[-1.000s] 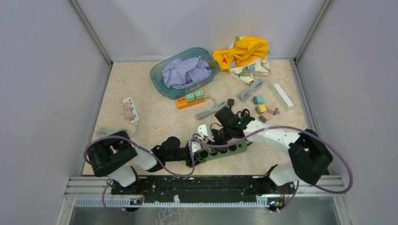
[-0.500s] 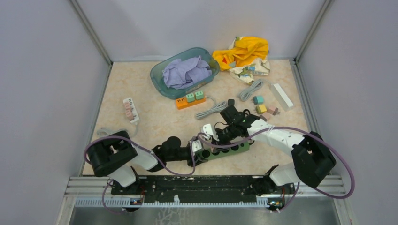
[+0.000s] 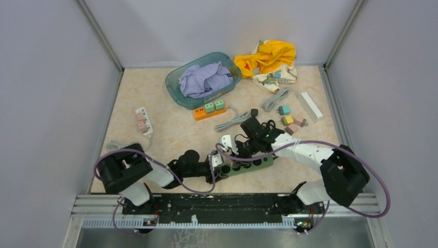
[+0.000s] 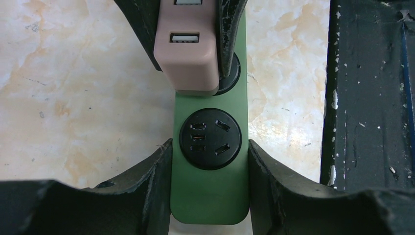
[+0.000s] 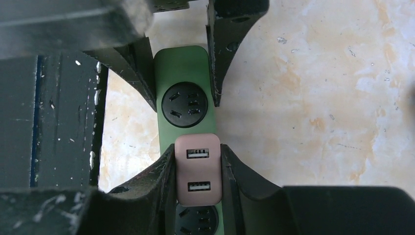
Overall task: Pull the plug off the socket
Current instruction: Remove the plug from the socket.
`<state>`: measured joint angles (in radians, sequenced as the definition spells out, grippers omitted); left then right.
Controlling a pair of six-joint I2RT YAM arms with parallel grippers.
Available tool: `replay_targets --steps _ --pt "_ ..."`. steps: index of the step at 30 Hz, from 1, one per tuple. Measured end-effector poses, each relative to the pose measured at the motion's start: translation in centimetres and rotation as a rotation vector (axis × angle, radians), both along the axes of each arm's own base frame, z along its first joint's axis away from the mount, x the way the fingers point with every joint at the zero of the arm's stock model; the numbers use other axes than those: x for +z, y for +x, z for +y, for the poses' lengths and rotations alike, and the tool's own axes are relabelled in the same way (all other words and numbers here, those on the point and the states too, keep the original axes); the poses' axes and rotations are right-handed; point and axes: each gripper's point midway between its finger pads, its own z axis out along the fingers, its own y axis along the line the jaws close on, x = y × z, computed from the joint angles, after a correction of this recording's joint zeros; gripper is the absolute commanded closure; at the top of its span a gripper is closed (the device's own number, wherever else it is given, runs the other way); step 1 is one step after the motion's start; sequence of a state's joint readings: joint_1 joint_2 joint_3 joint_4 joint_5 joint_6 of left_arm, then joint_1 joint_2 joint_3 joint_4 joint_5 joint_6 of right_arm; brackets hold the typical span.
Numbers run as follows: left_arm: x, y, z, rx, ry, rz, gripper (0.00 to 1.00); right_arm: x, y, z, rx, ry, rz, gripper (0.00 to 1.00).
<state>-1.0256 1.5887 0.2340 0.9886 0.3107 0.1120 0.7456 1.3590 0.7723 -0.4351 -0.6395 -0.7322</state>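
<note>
Over on the left of the marble-patterned table (image 3: 155, 139), a white power strip (image 3: 143, 120) carrying pinkish plugs lay by itself. Near the front edge the left gripper (image 4: 210, 156) lay low, its fingers (image 4: 159, 169) pressed against both long sides of the green power strip (image 4: 210, 205) at its rounded end, gripping it where it lay on the table. One empty socket (image 4: 210, 138) sat between those fingers. Just beyond it the pink plug (image 5: 197, 171) (a two-port USB block) stood over the next socket; whether its pins were seated or lifted could not be told. The right gripper (image 5: 198, 166) was clamped on the plug, one finger on each side. Farther back, a teal basin (image 3: 170, 85) held lavender cloth (image 3: 204, 77), and an orange strip (image 3: 209, 111) lay before it. Yellow cloth (image 3: 266, 56) and loose small plugs (image 3: 289, 123) lay to the right.
</note>
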Motion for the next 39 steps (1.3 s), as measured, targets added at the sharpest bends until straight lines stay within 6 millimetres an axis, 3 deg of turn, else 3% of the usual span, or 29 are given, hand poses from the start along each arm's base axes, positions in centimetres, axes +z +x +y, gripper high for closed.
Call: replay_targets --steps 11,25,39 --pt "0.7 0.09 -0.39 -0.001 -0.029 -0.01 0.99 0.66 -0.72 -0.51 0.099 0.056 0.014 1.0" --pt "0.27 -0.02 -0.22 -0.002 -0.017 0.004 1.0 0.38 0.05 0.03 -0.023 0.021 0.031 1.0" --pt "0.61 0.06 -0.37 -0.002 -0.029 -0.004 1.0 0.7 -0.23 -0.19 0.037 0.061 0.034 1.0"
